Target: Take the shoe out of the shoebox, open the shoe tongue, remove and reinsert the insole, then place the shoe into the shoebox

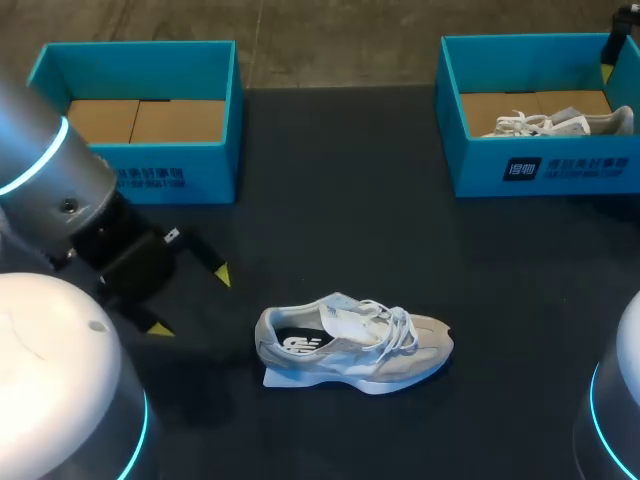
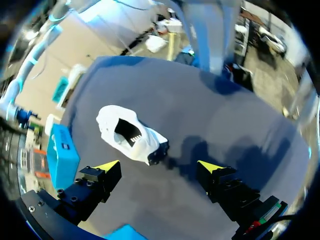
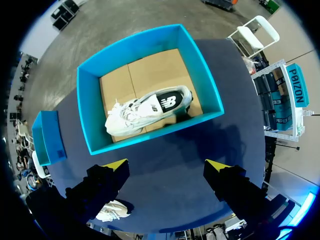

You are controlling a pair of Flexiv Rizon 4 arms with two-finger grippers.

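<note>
A white and grey shoe point(image 1: 350, 345) stands on its sole on the dark table, toe to the right; in the left wrist view the shoe point(image 2: 132, 137) is just ahead of the fingers, heel opening toward them. My left gripper point(image 1: 190, 300) point(image 2: 159, 166) stands open and empty to the shoe's left. A second shoe point(image 1: 560, 123) point(image 3: 145, 110) lies in the right teal shoebox point(image 1: 455, 150) point(image 3: 150, 37). High above that box, my right gripper point(image 3: 166, 165) hangs open and empty. The left teal shoebox point(image 1: 215, 140) holds only its cardboard floor.
Both boxes stand at the table's far edge, left and right. In the right wrist view the left shoebox point(image 3: 47, 137) and the table shoe point(image 3: 112, 211) show behind the left finger. My arms' white bases fill the near corners.
</note>
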